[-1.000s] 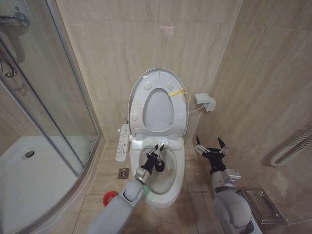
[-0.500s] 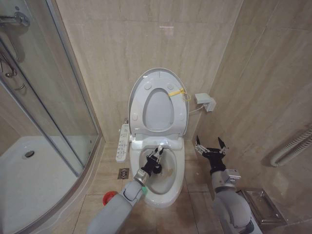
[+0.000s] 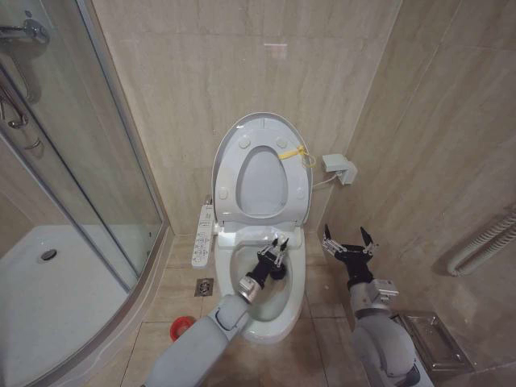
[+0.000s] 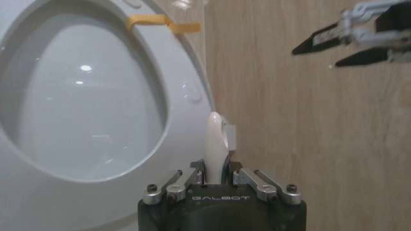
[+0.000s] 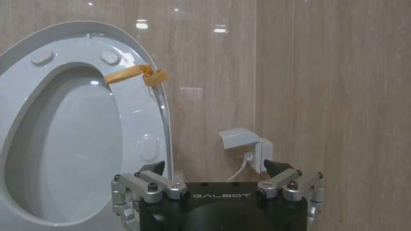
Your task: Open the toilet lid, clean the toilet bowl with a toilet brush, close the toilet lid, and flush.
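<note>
"GALBOT"-marked left gripper [image 4: 218,180] clamps the toilet brush [image 4: 216,144] handle (white).

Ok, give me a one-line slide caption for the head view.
Left gripper holds the toilet brush over the toilet bowl, toilet lid raised; right gripper open beside it.

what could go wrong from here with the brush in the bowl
The left gripper grips only the thin white handle of the brush, so scrubbing force could twist or slip it. It works near the bowl's back rim, just below the raised lid; a bump might knock the lid and seat down onto the arm. The right gripper hangs open beside the bowl, close to the left arm's working area.
</note>
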